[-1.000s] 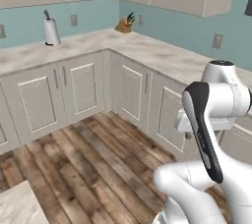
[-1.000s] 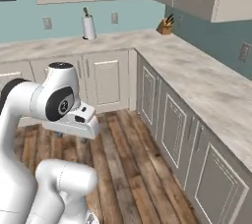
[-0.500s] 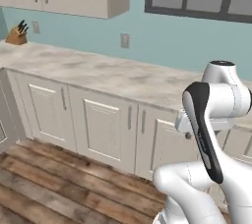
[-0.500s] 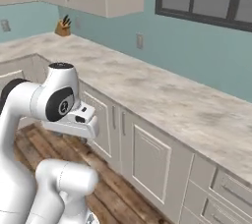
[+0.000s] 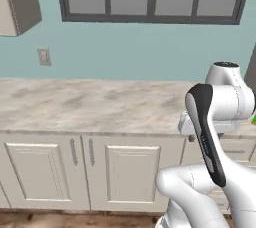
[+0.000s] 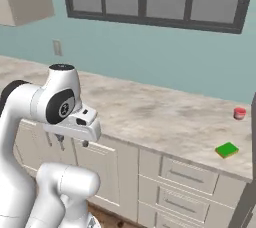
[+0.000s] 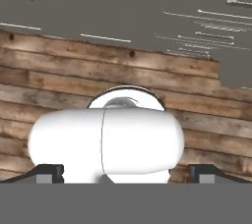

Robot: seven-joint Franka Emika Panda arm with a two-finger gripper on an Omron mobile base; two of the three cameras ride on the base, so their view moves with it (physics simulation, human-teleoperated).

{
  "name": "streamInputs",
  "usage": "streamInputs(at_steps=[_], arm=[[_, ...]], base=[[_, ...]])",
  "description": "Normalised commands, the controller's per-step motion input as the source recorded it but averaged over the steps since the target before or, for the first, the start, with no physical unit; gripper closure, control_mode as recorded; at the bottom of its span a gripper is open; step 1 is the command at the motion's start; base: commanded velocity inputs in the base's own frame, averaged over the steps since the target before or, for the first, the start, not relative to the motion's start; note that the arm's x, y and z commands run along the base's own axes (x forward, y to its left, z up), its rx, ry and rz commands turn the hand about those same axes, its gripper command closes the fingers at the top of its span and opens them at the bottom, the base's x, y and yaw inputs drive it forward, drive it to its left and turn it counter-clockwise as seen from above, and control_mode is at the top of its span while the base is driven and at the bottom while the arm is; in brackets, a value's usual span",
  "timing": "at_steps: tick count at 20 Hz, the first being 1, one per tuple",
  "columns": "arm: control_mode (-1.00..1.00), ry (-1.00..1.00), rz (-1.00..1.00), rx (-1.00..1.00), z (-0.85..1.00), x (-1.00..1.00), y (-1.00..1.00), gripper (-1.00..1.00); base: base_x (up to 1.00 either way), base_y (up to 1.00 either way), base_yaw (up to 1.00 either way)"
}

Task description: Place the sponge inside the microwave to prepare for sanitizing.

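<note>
Approach step: sponge (image 6: 227,149) lies untouched on worktop (image 6: 165,117). Jaws wide apart, empty, aimed at floor. Next: reach sponge.

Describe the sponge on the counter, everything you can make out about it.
The sponge is a small flat rectangular block with a bright green top and a thin yellow edge showing beneath. It lies flat on the marbled counter, near the front edge above a stack of drawers, turned at a slant to that edge. It rests on the counter alone; a small red cup stands apart behind it, nearer the wall. In the left base view a green sliver shows at the right edge.
</note>
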Motion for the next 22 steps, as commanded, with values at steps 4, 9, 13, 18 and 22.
streamInputs(at_steps=[4,9,13,18,22], arm=[[1.00,0.00,0.00,0.00,0.00,0.00,0.00,-1.00],[1.00,0.00,0.00,0.00,0.00,0.00,0.00,-1.00],[1.00,0.00,0.00,0.00,0.00,0.00,0.00,-1.00],[1.00,0.00,0.00,0.00,0.00,0.00,0.00,-1.00],[1.00,0.00,0.00,0.00,0.00,0.00,0.00,-1.00]], base=[[0.54,-0.09,-0.61],[0.25,0.00,-0.39],[0.43,-0.04,-0.44],[0.43,0.00,-0.52],[0.36,0.00,-0.58]])
